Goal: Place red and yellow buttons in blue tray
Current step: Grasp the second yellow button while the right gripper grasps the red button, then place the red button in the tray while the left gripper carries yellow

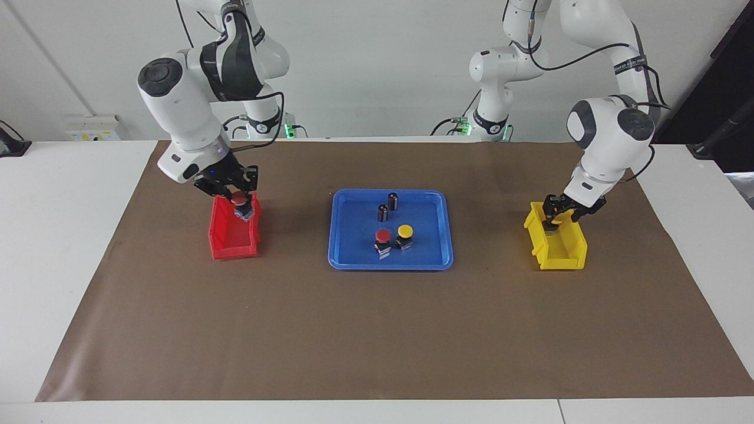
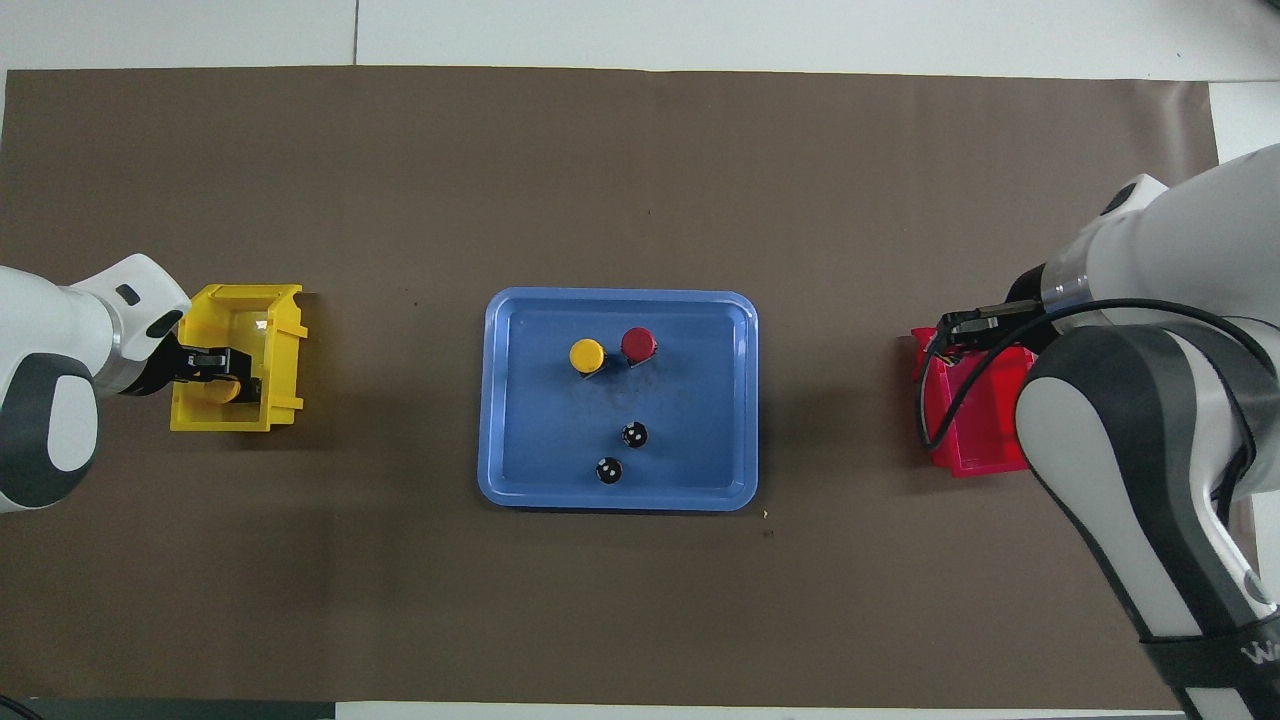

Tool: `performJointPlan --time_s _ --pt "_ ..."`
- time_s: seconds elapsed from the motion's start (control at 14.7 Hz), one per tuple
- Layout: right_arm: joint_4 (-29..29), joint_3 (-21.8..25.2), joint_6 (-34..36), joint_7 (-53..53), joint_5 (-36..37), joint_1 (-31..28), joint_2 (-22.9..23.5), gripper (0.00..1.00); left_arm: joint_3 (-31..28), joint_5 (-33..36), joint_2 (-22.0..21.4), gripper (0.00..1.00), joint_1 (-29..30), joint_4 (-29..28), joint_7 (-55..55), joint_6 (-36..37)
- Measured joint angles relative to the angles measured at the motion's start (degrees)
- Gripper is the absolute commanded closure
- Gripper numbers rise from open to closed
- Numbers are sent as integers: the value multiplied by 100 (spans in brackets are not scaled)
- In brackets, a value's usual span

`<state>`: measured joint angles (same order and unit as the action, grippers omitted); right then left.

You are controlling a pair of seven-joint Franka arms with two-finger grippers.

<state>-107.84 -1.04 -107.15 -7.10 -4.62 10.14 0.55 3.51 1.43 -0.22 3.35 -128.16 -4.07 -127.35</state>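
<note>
One red button and one yellow button stand side by side in the blue tray at mid-surface, with two dark cylinders nearer the robots. The right tool grips a second red button over the red bin. The left tool is down in the yellow bin around a yellow button; whether it is clamped, I cannot tell.

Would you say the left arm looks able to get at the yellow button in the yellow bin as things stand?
Probably yes: the left gripper is already down inside the open-topped yellow bin, right at the yellow button, with nothing over it.
</note>
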Motion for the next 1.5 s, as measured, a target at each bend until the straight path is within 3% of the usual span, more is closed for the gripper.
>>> performJointPlan --time_s 0.14,0.27,0.34,0.48,0.55,0.89,1.16,1.36,1.43,1.5 --pt "103 -22 -355 -646 -14 482 202 79 0 0 -1 29 0 -37 0 -17" --pt "121 -32 -792 -1224 -15 956 439 79 -2 0 -2 36 1 -79 0 -28" --pt "118 -37 -1062 -1482 -15 1173 579 79 -4 0 -2 49 2 -103 0 -42" --pt "108 -39 -1455 -1766 -15 1431 814 79 -7 0 -2 87 4 -131 7 -83" --pt "92 -38 -1555 -1793 -15 1486 887 79 -7 0 -2 97 5 -133 9 -103" --pt "-276 -29 -2143 -1795 -11 1573 1087 78 -10 -121 -43 98 2 77 53 99" --pt "-318 -28 -2439 -1795 13 1738 1308 78 43 -139 -259 98 -101 1489 387 2037" --pt "-321 -7 -2466 -1795 17 1738 1384 74 75 -145 -293 98 -706 2011 1494 2418" --pt "-322 -6 -2481 -1795 17 1738 1400 70 95 -145 -274 98 -962 1984 1934 2353" --pt "-326 -6 -2532 -1795 17 1738 1430 47 114 -146 -238 98 -1219 1951 2344 2287"
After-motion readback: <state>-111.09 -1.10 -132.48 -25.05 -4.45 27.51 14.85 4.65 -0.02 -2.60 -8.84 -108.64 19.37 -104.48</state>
